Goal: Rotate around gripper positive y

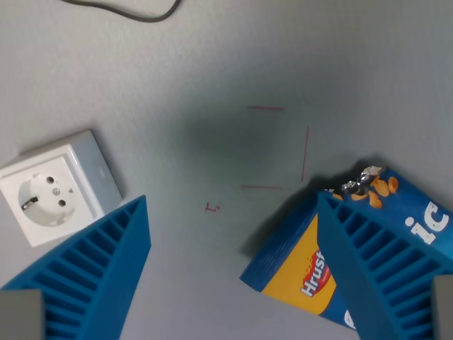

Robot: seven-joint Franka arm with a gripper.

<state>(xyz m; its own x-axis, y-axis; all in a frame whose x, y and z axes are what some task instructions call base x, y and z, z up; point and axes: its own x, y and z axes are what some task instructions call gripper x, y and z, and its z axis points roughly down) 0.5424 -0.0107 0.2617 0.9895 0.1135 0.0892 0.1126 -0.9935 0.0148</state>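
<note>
Blue ribbed fingers of the hand rise from the lower corners of the wrist view, one at the lower left and one at the lower right, spread wide with nothing held between them. The hand hangs above a grey tabletop, and mostly bare surface shows in the gap between the fingers.

Partly behind the finger on the wrist view's right lies a blue and yellow snack box, flat on the tabletop and turned at an angle; part of a white-lettered word on a red badge shows on its yellow panel, and orange snack pieces are pictured near its upper end. The finger overlaps it in the picture; whether they touch cannot be told.

Just above the finger on the wrist view's left sits a white wall socket, its face up, well apart from the box.

Thin red lines are marked on the tabletop between the two things, forming a partial square. A dark cable curves along the top edge.
</note>
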